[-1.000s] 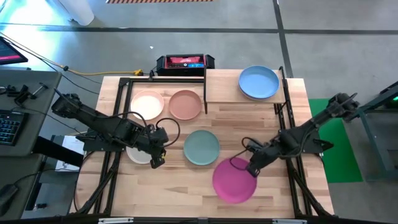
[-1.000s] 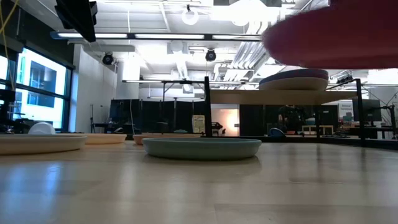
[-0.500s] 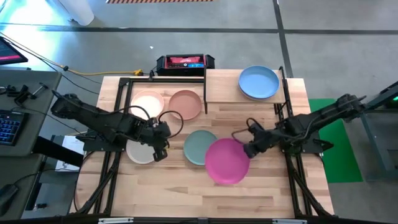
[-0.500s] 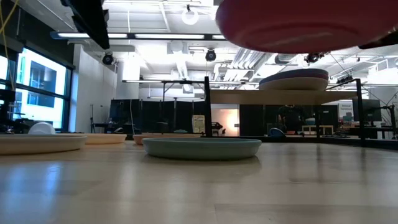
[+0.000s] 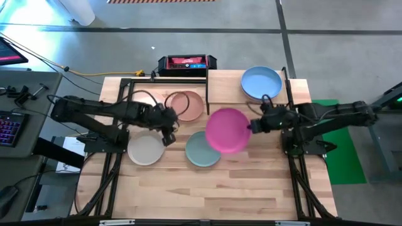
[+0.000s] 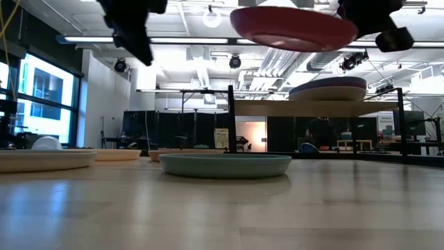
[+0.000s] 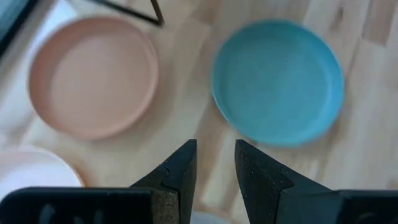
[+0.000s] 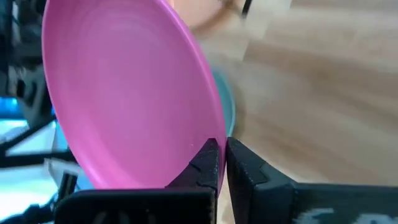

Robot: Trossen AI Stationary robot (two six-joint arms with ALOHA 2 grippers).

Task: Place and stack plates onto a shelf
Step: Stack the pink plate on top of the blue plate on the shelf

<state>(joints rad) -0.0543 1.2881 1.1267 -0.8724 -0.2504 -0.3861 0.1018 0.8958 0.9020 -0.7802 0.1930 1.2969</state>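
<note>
A magenta plate hangs over the middle of the table with my right gripper shut on it. Seen from below, the magenta plate is well above the tabletop. Flat on the table rest the teal plate, the cream plate and the terracotta plate. A blue plate tops a stack on the shelf. My left gripper hovers open between the cream and terracotta plates and holds nothing. My right gripper pinches the magenta plate's rim between its two fingers, at the plate's right side. The fingers come from the table's right, slanting down. The plate is lifted clear of the table, hollow side up and nearly level.
A pale pink plate lies at the far left, partly under my left arm. The shelf's black legs stand close to my right gripper. A black and red device sits beyond the far edge. Bare wood spans the table's near half.
My right gripper has risen and swung from the near right part of the table toward the far edge and the shelf, carrying the magenta plate, which is now over the teal plate's far right. My left gripper has moved from over the cream plate toward the far edge, still open.
</note>
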